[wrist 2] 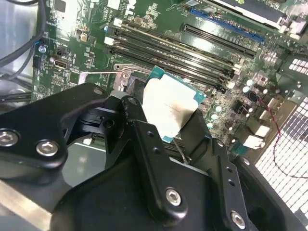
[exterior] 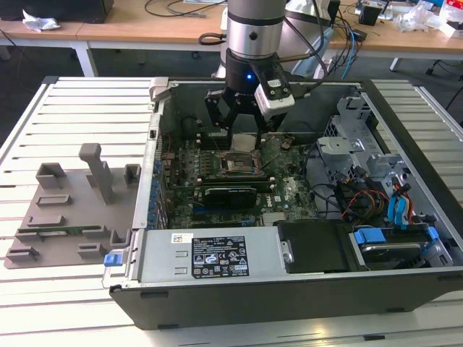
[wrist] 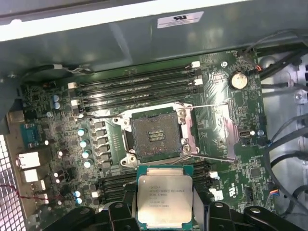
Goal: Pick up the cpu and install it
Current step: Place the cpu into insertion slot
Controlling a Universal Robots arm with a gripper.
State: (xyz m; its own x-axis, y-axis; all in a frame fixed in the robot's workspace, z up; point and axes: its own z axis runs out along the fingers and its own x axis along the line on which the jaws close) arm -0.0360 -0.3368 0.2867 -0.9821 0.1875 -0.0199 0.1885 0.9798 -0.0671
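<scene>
From my console I see the slatted worktop carrying the open computer case, its green motherboard exposed. The arm reaches inside, fingers closed on the edges of the cpu, which hangs above the board close to the open socket, not seated. My worry is alignment. If the chip goes down tilted or turned off the socket's keying, it could bend contact pins, and the thin retention lever beside the socket could snag it.
</scene>
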